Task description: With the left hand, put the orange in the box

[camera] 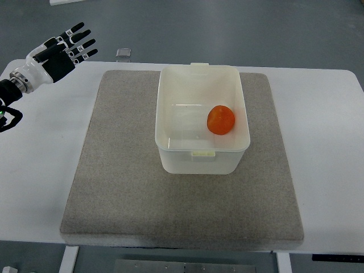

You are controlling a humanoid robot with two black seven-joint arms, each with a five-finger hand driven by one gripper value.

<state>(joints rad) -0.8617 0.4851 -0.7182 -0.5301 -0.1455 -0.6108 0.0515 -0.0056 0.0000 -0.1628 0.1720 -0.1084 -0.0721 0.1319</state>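
Orange [220, 120] already sits in the white plastic box [170, 145] mid-frame, right side (looks done), well down-right of the left hand [63, 49], upper left, fingers spread, empty.

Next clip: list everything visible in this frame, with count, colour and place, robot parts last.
orange: one, orange, inside the box, against its right wall
box: one, translucent white plastic, lid off, on the mat, a little right of the mat's middle
mat: one, grey-beige, covering most of the table
table: one, white, its top fills most of the view
small object: one, grey, at the table's far edge, left of the box; too small to identify
left hand: one, black and white, upper left, above the table's far left corner, fingers spread, holding nothing
right hand: not in view
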